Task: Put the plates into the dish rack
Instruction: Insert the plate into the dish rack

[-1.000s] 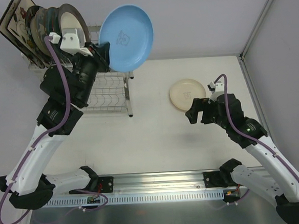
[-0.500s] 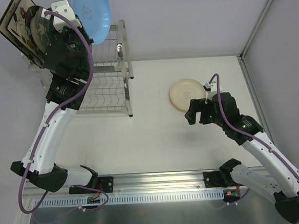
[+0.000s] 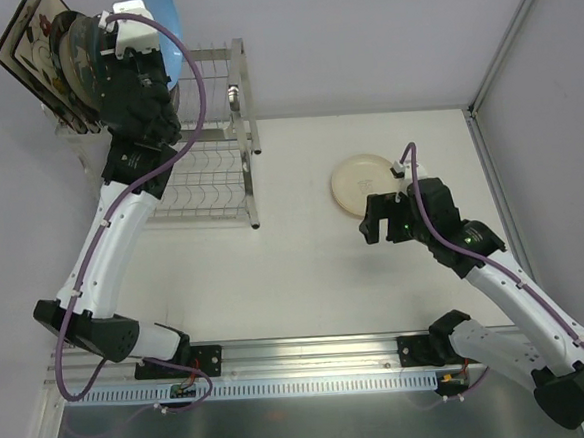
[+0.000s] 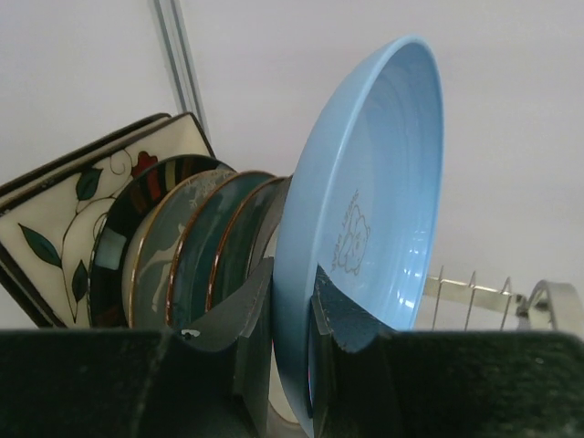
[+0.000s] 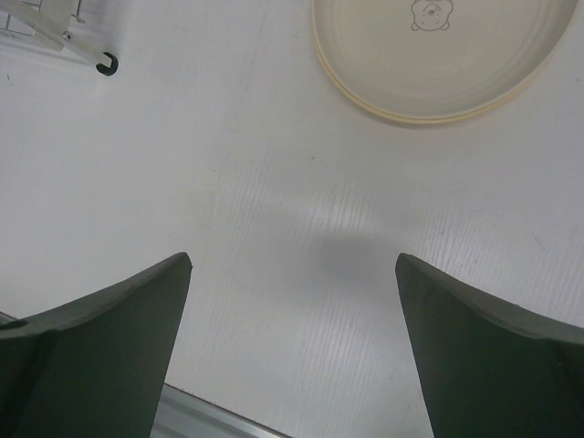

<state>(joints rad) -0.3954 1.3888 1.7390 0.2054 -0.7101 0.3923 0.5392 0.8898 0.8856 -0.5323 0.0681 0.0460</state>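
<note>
We have the left pincer closed on the lower rim of the round light blue plate, and we carry it upright on edge, which we judge is so that it can drop into a slot as the next in the row. It stands high over the far left end of the silver wire dish rack, just beside the glossy dark teal plates and the square cream floral plate with its dark edge, all upright there. The blue plate looks smooth and moulded, with a faint stamped figure in its well. The round pale yellow plate, equally plain and shallow, lies flat on the white surface, well apart from the rack. The right pincer hangs near it, spread wide and holding nothing, we judge in readiness to take it.
</note>
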